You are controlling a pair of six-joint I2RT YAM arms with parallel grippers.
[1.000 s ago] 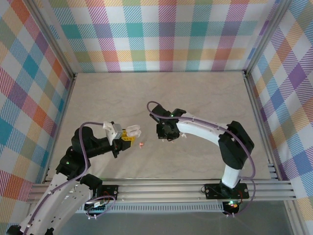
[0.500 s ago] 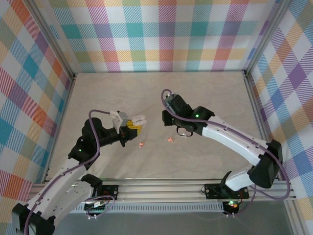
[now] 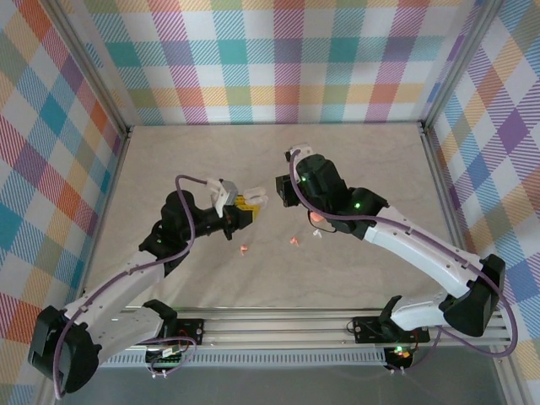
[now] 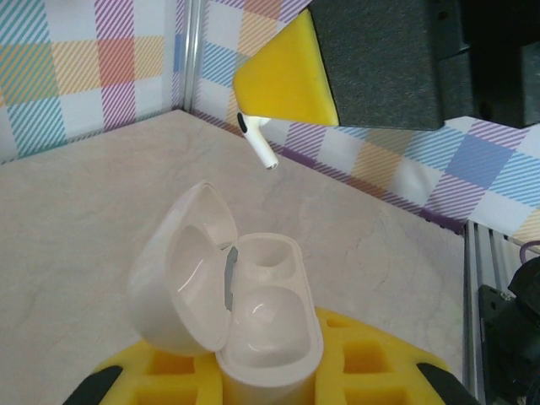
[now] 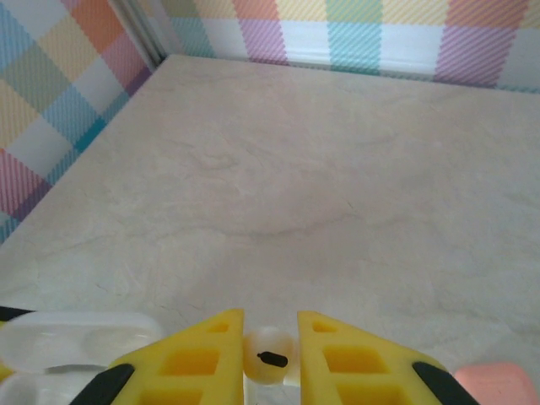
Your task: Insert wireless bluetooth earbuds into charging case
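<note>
Aloft, smooth stemmed earbud (image 4: 257, 142) (glossy white)

- Top view: bright, even, diffuse light; the pale worktop (image 3: 363, 160) is evenly lit, with faint soft shadows under the arms (image 3: 422, 253).
- The corner posts (image 3: 93, 76) lean outward toward the edges, a wide-lens stretch.
- The pink specks (image 3: 294, 241) on the worktop are too small to resolve.
- Left wrist view: the case (image 4: 261, 329) is sharp, with a soft sheen inside its lid (image 4: 181, 278); the yellow fingers (image 4: 333, 329) under it are blurred.
- Right wrist view: the far worktop is crisp; the right pincer (image 5: 270, 325), the earbud (image 5: 268, 359) in it and the case at lower left are out of focus, the case washed out.
</note>
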